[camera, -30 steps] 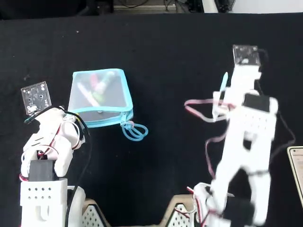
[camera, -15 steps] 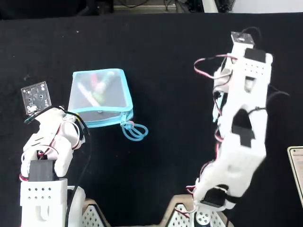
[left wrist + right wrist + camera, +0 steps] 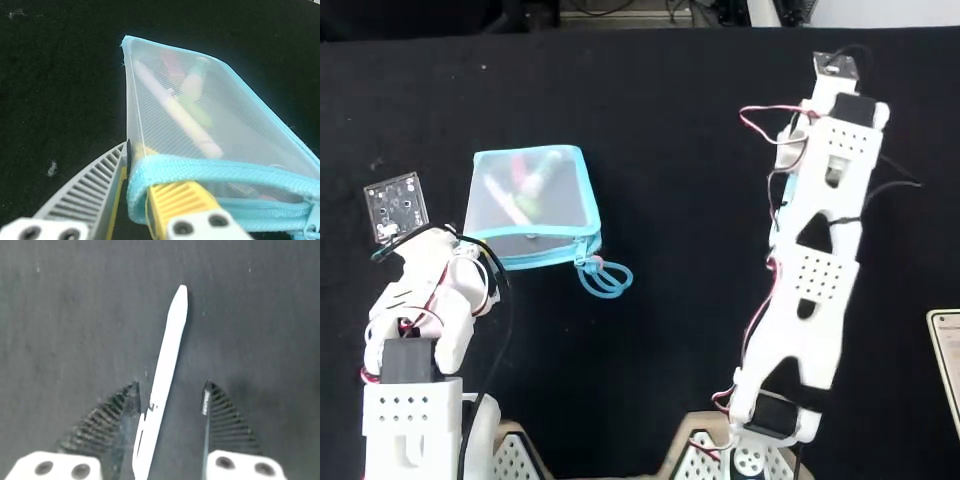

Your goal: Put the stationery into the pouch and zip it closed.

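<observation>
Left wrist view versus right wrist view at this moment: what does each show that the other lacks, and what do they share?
Left wrist: the left gripper clamped on a corner of the mesh pouch, stationery inside. Right wrist: the right gripper open, a white pen lying between its jaws. Shared: the black table.

Blue-trimmed mesh pouch (image 3: 530, 205) held up at one corner by the left gripper, markers (image 3: 175, 112) inside. White pen (image 3: 165, 375) lying flat, well apart.
</observation>
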{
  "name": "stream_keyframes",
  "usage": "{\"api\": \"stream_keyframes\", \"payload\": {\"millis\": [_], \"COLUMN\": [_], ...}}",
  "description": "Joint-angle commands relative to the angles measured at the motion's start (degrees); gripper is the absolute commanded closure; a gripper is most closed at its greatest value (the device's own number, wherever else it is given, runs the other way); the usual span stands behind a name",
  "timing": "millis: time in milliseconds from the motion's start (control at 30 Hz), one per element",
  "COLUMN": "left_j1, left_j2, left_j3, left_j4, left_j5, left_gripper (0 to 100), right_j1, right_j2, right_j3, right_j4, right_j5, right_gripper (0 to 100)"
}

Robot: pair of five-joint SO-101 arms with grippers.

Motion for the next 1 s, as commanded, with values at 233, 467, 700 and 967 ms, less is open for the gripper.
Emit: {"api": "stream_keyframes", "payload": {"millis": [233,467,700,967], "left_j1": [-0.31,-0.31,-0.31,-0.31], "left_j2": [-0.7,-0.7,-0.7,-0.7], "left_j3": [-0.48,-0.48,-0.48,-0.48], "left_j4": [-1.41,-1.41,-1.41,-1.41], "left_j5": [-0.35,-0.35,-0.35,-0.35], "left_gripper": [97,97,97,97], "right_j1": [0.88,0.88,-0.97,-5.8], "right_j2": [12.53,13.85,13.14,4.18], "right_j3": [-16.57,-17.01,-17.01,-13.23], "right_j4": [-3.16,-3.25,-0.44,4.04], "right_j5": [-0.09,-0.09,1.58,1.58], "right_gripper": [81.1,99.8,98.8,98.8]}}
